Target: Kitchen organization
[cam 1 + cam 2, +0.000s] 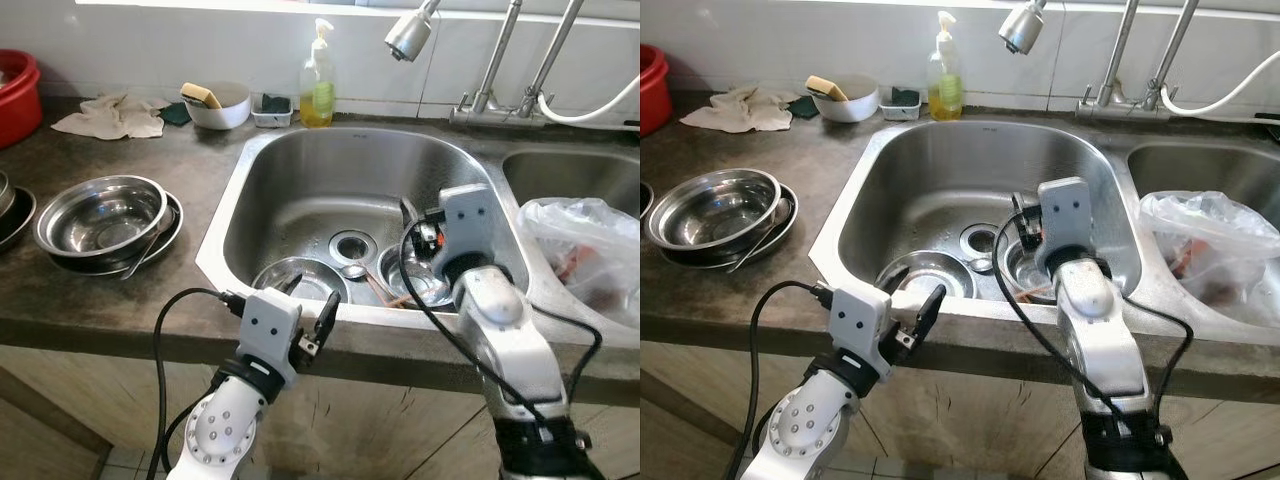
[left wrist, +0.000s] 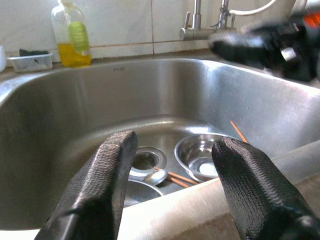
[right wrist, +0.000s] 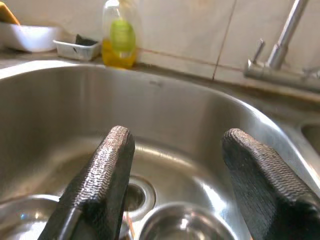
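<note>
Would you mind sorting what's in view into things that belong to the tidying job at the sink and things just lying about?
Job in hand:
- right gripper, open, over the small steel bowl
- left gripper, open, at the sink rim
- spoon, chopsticks

Lying about:
- soap bottle
- cloth
- plastic bag
- stacked bowls

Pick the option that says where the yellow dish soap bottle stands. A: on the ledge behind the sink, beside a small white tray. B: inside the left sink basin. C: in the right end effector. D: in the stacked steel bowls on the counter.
A: the dish soap bottle stands upright on the ledge behind the sink, next to the small white tray.
</note>
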`<state>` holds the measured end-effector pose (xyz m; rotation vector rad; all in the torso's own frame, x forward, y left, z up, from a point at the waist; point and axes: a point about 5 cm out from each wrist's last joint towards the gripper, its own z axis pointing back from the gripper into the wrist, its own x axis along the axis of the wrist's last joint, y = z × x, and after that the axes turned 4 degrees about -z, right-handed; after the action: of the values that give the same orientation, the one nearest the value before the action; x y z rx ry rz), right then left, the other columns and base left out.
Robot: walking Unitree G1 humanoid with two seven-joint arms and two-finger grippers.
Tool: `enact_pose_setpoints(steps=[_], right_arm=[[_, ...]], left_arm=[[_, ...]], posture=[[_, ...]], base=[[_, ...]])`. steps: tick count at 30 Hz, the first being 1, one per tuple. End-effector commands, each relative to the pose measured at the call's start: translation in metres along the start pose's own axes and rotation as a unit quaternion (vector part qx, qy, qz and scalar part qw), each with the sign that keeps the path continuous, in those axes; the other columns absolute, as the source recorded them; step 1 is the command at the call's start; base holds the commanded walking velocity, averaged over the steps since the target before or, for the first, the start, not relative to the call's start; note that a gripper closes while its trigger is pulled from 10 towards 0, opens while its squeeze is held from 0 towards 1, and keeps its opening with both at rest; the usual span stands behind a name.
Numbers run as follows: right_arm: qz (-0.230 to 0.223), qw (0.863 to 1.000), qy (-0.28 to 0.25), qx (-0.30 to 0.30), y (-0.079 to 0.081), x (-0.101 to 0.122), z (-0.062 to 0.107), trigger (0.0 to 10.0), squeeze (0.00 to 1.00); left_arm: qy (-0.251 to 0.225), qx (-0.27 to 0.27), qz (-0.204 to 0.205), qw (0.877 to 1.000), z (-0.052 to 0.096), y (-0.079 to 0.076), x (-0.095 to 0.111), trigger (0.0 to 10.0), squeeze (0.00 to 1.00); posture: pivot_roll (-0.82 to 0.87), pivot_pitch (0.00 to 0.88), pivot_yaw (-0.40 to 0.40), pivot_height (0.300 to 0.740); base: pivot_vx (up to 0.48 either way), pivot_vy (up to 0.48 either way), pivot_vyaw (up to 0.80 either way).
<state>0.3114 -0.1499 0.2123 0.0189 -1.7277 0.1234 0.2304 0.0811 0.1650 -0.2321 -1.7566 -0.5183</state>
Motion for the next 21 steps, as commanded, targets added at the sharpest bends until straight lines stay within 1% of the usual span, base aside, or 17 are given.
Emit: enact_pose_setpoints(steps=[1,4,7,11,12,16,18,21], right_arm=[[-0.006,1.000,-0.023,-0.011,-0.002,0.007,0.008,10.0,0.00],[-0.023,0.999,-0.037,-0.014,0.000,0.007,0.020,10.0,0.00],[-0.036,0.998,-0.049,-0.020,0.001,0.009,0.029,10.0,0.00],[-0.046,0.996,-0.069,-0.039,0.000,0.012,0.043,10.0,0.00],[-0.042,0.996,-0.072,-0.041,0.001,0.013,0.049,10.0,0.00],[-0.036,0.997,-0.065,-0.036,0.004,0.009,0.054,10.0,0.00],[-0.037,0.998,-0.053,-0.023,0.009,0.004,0.060,10.0,0.00],[-0.044,0.998,-0.046,-0.006,0.016,0.001,0.064,10.0,0.00]], left_arm=[[0.002,0.001,-0.001,1.000,-0.001,0.001,-0.002,10.0,0.00],[0.000,0.001,-0.003,1.000,-0.001,0.001,-0.002,10.0,0.00],[-0.002,0.001,-0.003,1.000,-0.001,0.002,-0.002,10.0,0.00],[-0.003,0.001,-0.003,1.000,-0.001,0.002,-0.001,10.0,0.00],[-0.004,0.002,-0.002,1.000,-0.001,0.002,-0.001,10.0,0.00],[-0.004,0.002,0.003,1.000,-0.001,0.002,-0.001,10.0,0.00],[-0.004,0.000,0.008,1.000,0.001,0.001,-0.001,10.0,0.00],[-0.003,-0.007,0.014,1.000,0.002,-0.002,-0.001,10.0,0.00]], posture=[[0.16,0.074,-0.024,0.740],[0.16,0.068,-0.022,0.740],[0.16,0.066,-0.021,0.740],[0.16,0.059,-0.014,0.740],[0.15,0.055,-0.014,0.740],[0.15,0.048,-0.010,0.740],[0.14,0.043,-0.003,0.740],[0.14,0.036,-0.007,0.740]], base=[[0.000,0.000,0.00],[0.000,0.000,0.00],[0.000,0.000,0.00],[0.000,0.000,0.00],[0.000,0.000,0.00],[0.000,0.000,0.00],[0.000,0.000,0.00],[0.000,0.000,0.00]])
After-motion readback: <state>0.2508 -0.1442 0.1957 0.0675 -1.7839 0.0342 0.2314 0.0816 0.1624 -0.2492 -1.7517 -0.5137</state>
